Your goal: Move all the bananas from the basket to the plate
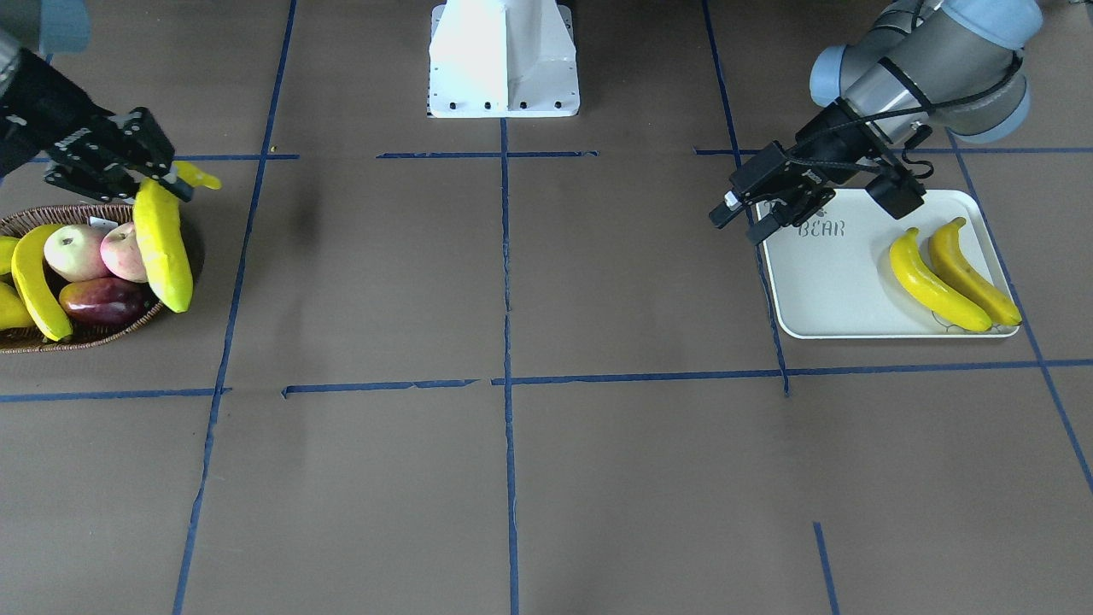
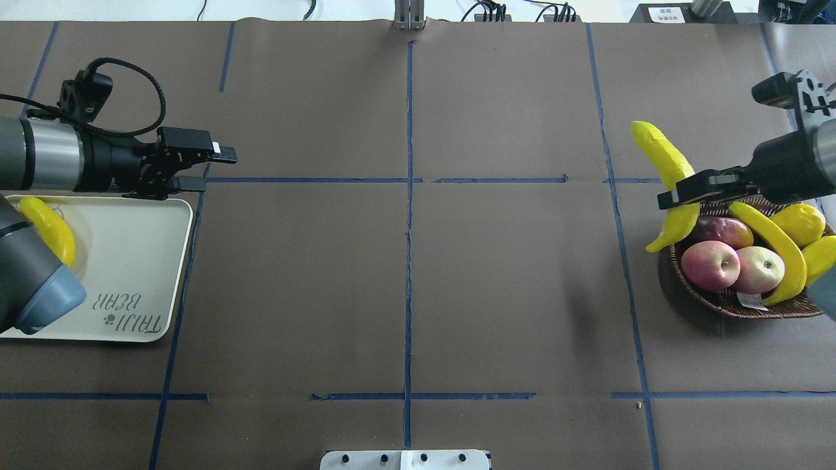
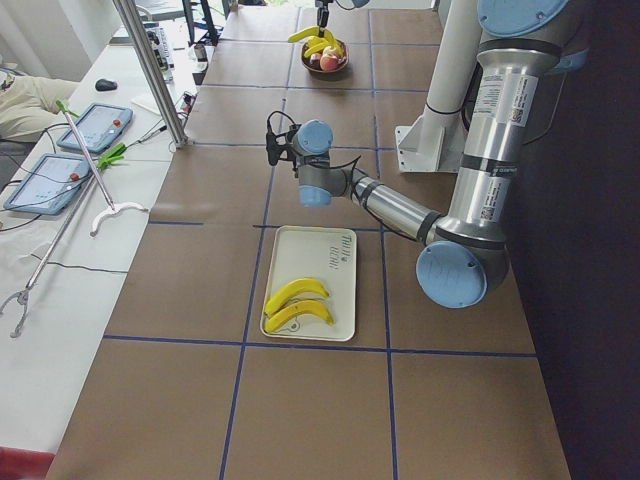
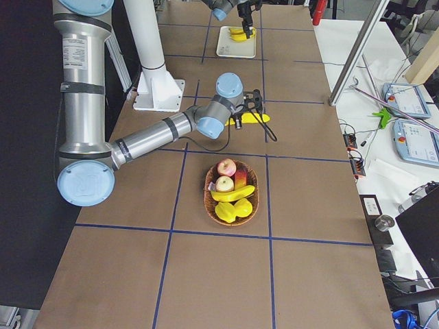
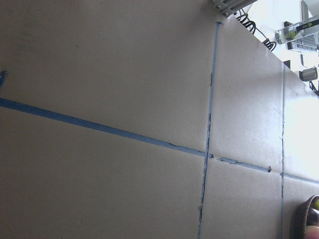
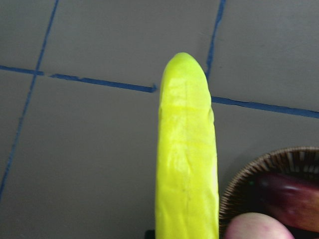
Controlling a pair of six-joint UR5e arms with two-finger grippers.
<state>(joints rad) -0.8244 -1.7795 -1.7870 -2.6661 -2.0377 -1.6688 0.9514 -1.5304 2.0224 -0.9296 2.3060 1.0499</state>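
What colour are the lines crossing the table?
The lines are blue, clearest in the overhead view.

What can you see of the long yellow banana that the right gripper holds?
The long curved bright yellow banana looks matte and faintly ridged, perhaps artificial. The right gripper is shut on it near its stem end. It hangs lifted beside the rim of the brown woven wicker basket, over the brown table; nothing else seems to touch it.

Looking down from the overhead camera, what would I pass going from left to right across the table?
Plate → left hand → held banana → basket.
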